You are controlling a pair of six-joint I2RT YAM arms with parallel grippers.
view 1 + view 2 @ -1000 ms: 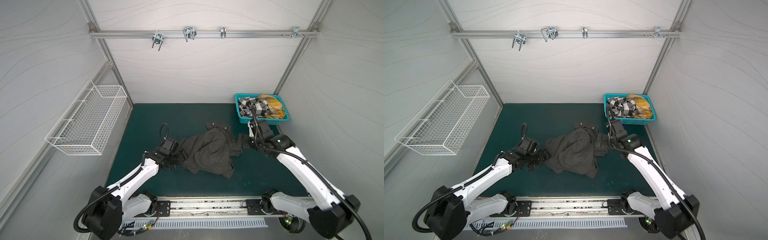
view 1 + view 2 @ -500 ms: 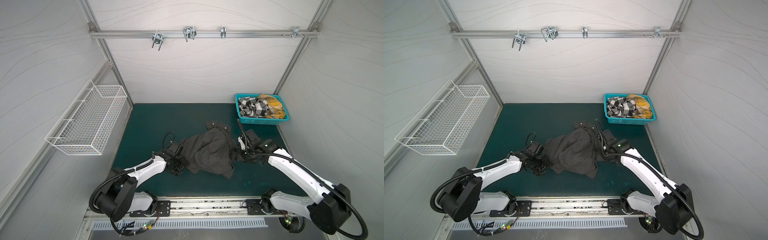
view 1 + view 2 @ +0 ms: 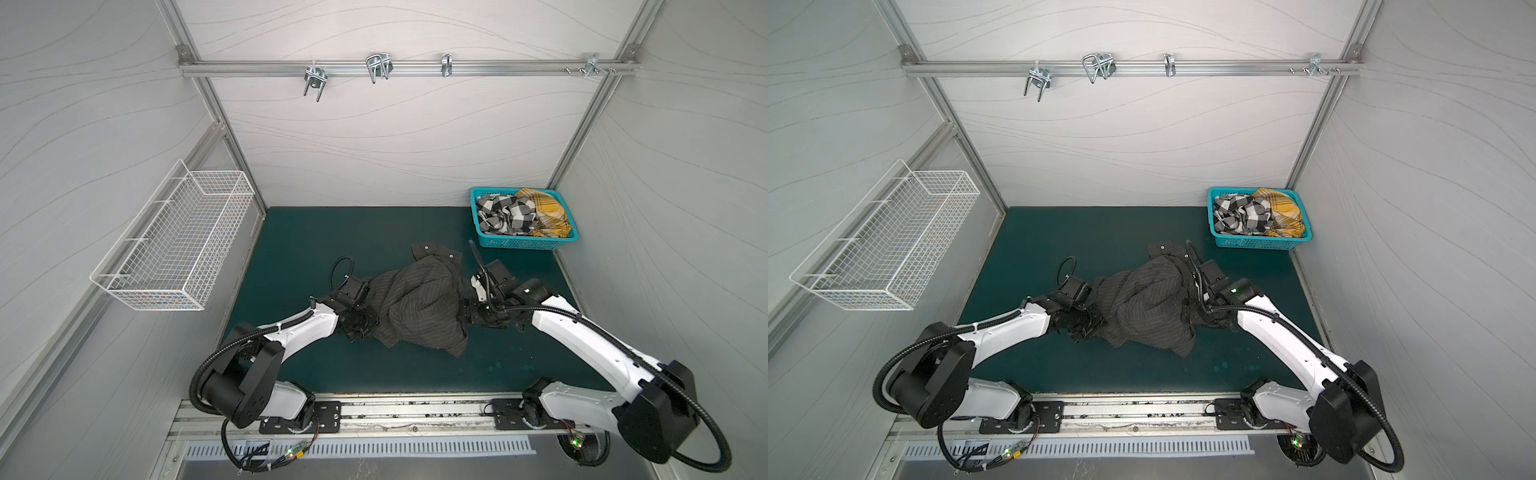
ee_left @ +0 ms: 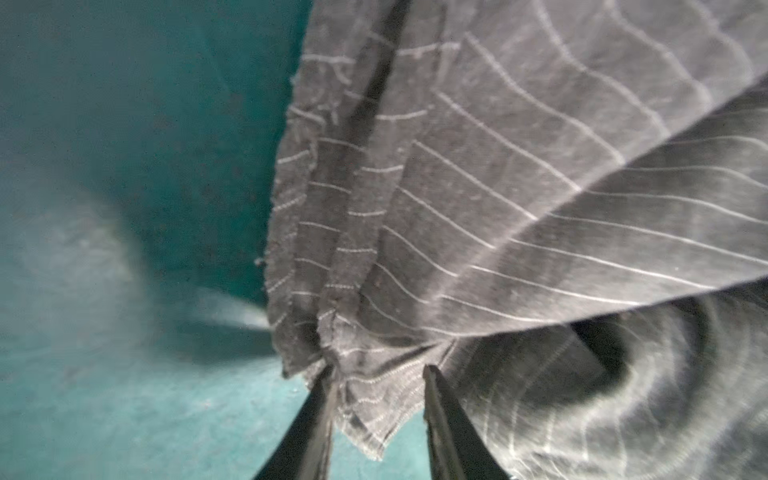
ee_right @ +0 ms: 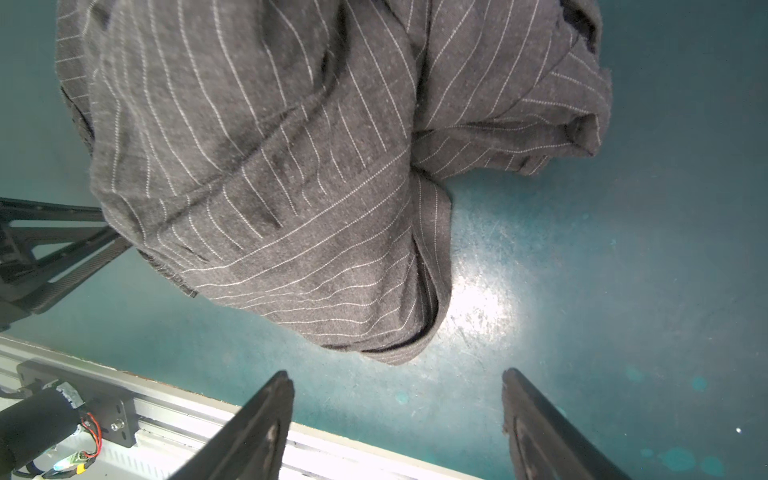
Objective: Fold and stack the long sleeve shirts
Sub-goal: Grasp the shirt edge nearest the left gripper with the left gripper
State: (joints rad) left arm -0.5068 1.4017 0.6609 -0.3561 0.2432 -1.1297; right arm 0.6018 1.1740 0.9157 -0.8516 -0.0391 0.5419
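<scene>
Both arms wear white shells with black joints: left arm (image 3: 299,332) at lower left, right arm (image 3: 582,336) at lower right. Ribbed black cables (image 3: 216,353) loop alongside. The right hand (image 5: 395,374) has black, tapered fingers (image 5: 257,424).

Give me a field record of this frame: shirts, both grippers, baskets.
shirt on mat: charcoal pinstriped button-up shirt, crumpled heap, unfolded, on the dark green mat
left gripper: jaws part-open, astride the shirt's hem; clamp not confirmed
right gripper: open, over bare mat beside the shirt's edge, holding nothing
teal plastic basket: far right corner; holds black-and-white checked shirt and mustard-yellow plaid shirt, both crumpled
white wire basket: mounted on left wall
folded stack: none yet
</scene>
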